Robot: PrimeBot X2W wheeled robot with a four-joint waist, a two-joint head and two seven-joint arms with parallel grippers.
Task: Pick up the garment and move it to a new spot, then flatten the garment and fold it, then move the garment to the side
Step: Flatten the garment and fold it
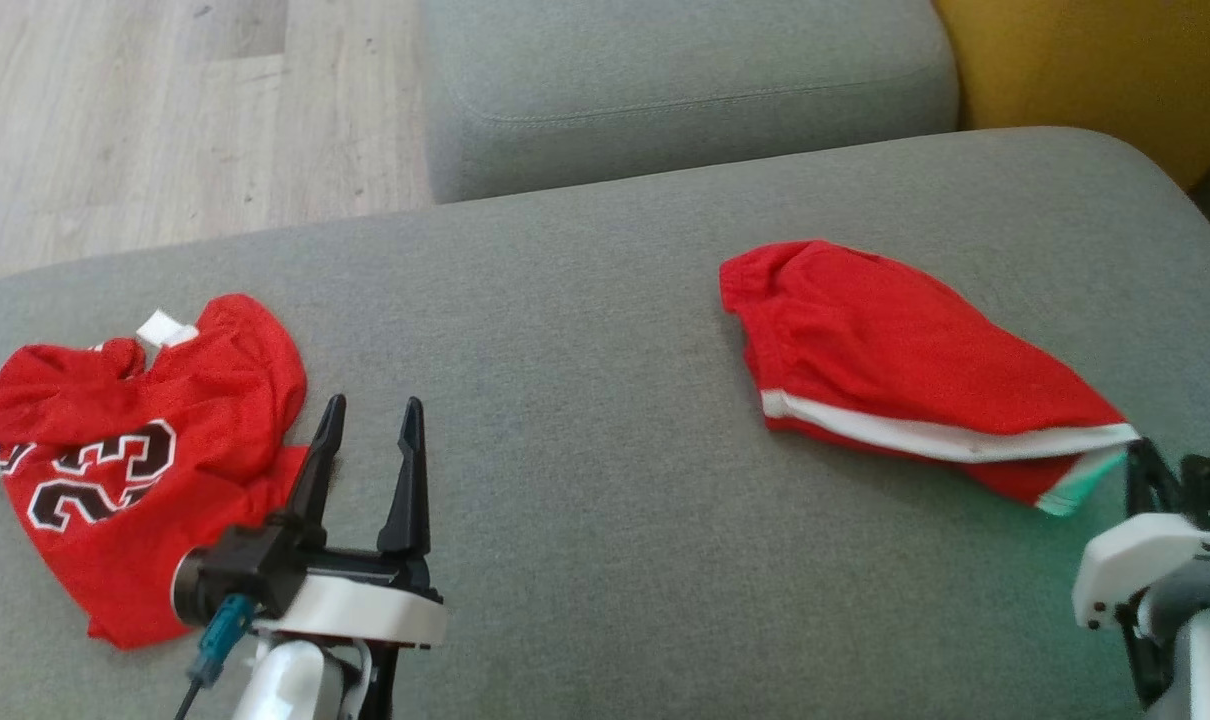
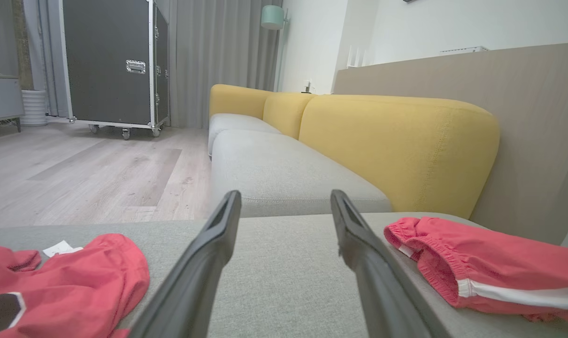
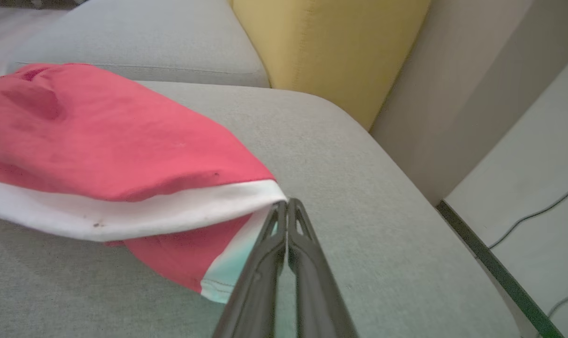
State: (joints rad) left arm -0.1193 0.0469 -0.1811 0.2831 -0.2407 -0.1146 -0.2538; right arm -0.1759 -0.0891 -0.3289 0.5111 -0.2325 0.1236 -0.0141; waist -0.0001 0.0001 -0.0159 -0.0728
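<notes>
Right wrist view — right fingers (image 3: 260, 272) pinch white-hemmed red shorts (image 3: 101, 136); left fingers (image 2: 204, 267) open, empty.

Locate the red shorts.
In the head view the shorts lie on the right of the grey cushion, their hem corner pinched by the right gripper, apart from the jersey.

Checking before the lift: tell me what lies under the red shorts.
Under the red shorts, grey sofa cushion shows where the right gripper pinches up the hem. Anything beneath the rest is covered.

Grey sofa seats (image 2: 284, 169) with yellow backrests (image 2: 396, 141), pale wood floor (image 2: 77, 178), black wheeled case (image 2: 110, 61), grey curtains (image 2: 218, 56)
</notes>
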